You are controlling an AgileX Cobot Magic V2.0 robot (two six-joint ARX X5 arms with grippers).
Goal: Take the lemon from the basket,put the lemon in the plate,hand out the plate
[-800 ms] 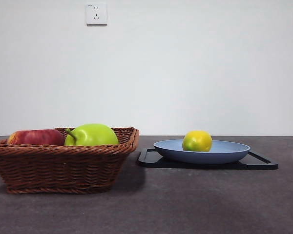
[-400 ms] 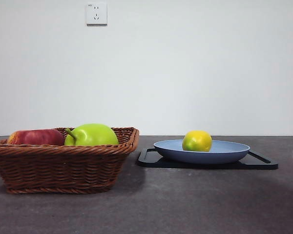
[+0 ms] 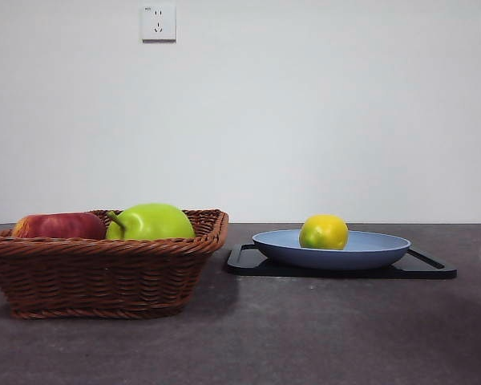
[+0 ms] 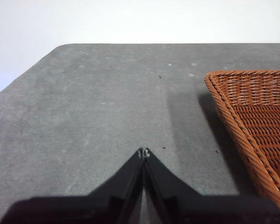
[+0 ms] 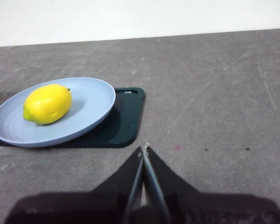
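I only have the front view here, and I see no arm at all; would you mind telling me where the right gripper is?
Observer: The right gripper is above bare table, apart from the plate, fingers shut and empty.
Operator: Thank you. And the left one?
Observer: The left gripper is shut too, over bare table beside the basket, outside its rim.
Operator: Does the lemon sit at the plate's middle?
Observer: No, in the right wrist view the lemon lies off centre, on its side, nearer the rim away from the gripper.
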